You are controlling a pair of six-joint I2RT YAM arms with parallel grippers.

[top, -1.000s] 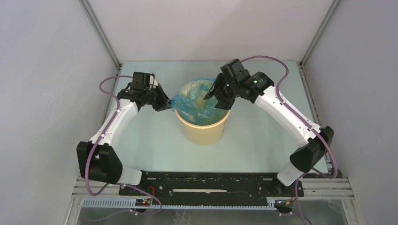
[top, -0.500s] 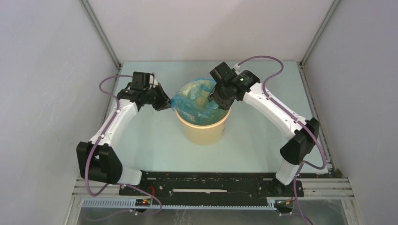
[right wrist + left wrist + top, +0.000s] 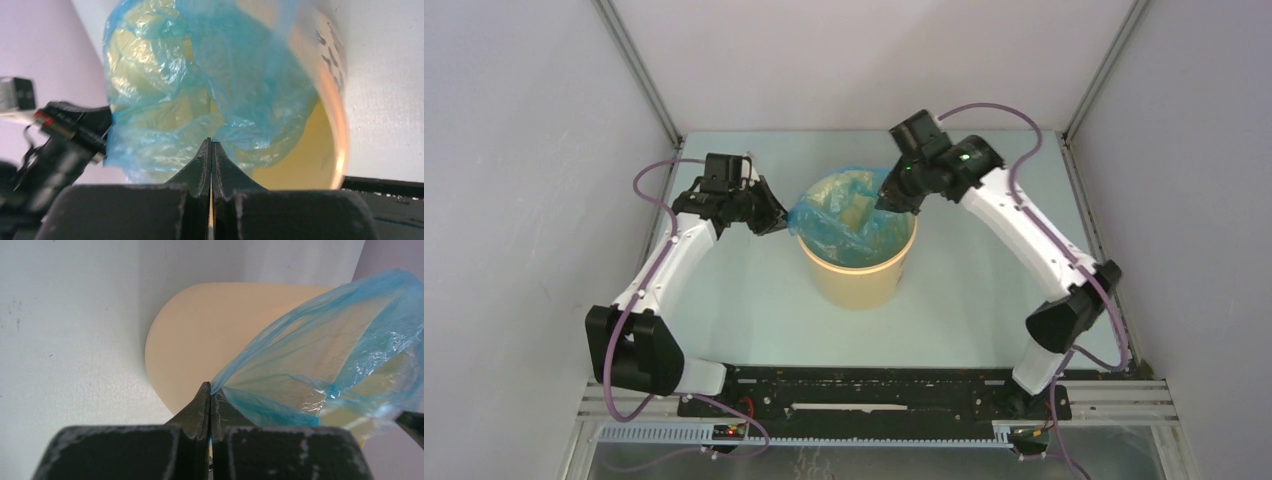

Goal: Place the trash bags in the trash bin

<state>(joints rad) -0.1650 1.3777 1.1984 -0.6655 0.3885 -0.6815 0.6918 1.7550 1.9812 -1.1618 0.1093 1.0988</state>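
On the pale bench point(image 3: 754, 300), near its middle, stands the trash bin point(image 3: 854, 285), a round yellow-tan plastic bucket, upright with its mouth open to the overhead camera. Across that mouth lies the trash bag point(image 3: 834, 225), thin, glossy, wrinkled light-blue film. Most of it sags inside the bin, and the near-right part of the rim is bare. One corner is drawn out over the left rim, and another bunch rises above the far rim.

Just left of the bin, the left hand point(image 3: 774, 225) is pinched tight on the drawn-out corner. Its wrist view shows the dark fingers pressed together with the blue film fanning out from their tips toward the bin.

Over the far-right rim, the right hand point(image 3: 882, 200) points down and leftward into the bin's mouth. Its wrist view shows the fingers closed flat against each other, the tips meeting at a fold of the bag where the film puckers toward them. Between the two hands the film hangs in loose creases over the bin's inner wall.
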